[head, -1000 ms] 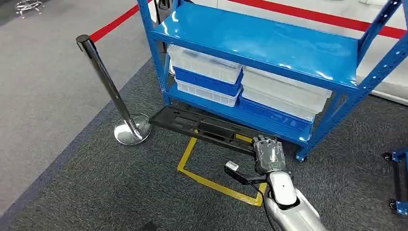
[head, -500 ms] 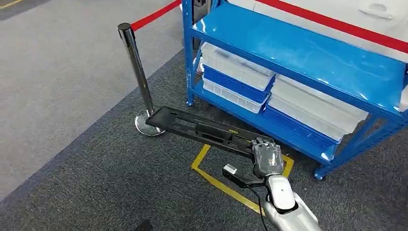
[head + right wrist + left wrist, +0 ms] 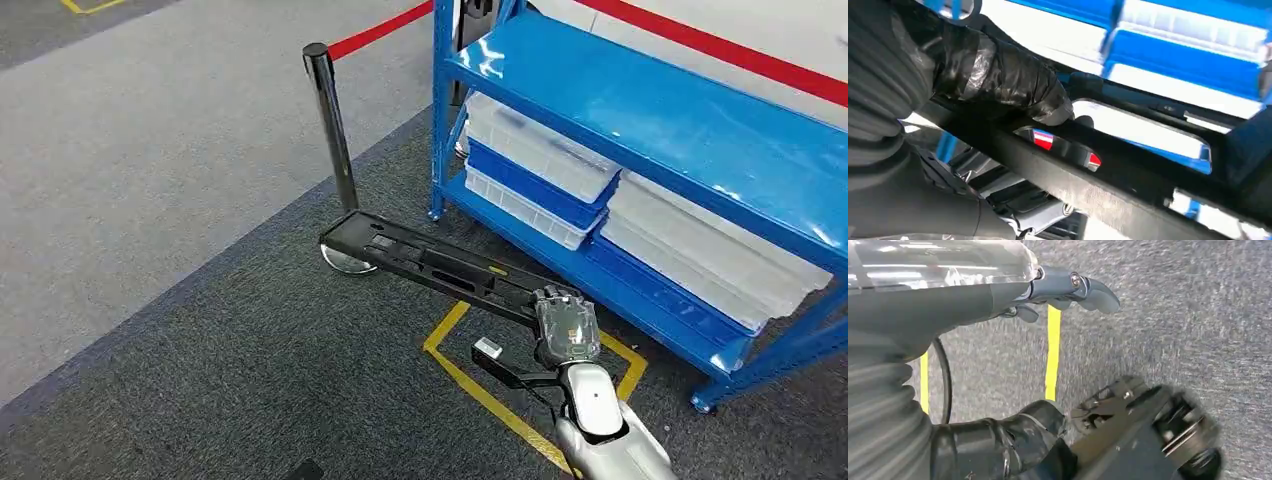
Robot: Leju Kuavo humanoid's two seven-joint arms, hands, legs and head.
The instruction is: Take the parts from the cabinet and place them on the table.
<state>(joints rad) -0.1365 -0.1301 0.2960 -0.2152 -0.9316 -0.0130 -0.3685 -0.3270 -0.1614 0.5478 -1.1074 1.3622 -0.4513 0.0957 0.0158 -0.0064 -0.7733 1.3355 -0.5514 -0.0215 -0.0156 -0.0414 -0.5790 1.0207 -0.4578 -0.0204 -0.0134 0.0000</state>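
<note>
Beside the blue rack (image 3: 640, 120) — right hand (image 3: 567, 327) grips black part (image 3: 430, 262).

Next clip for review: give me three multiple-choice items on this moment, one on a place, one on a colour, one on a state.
1. The stacked bins sit:
A) on the floor
B) on the rack's lower shelf
C) on the rack's upper shelf
2. The rack frame is:
A) red
B) green
C) blue
3. The long black part is:
A) held by the right robot hand
B) lying in a bin
C) standing upright on the carpet

Key:
1 B, the bins lie under the upper shelf.
2 C, the rack is blue.
3 A, the right robot hand grips the long black part at one end.
</note>
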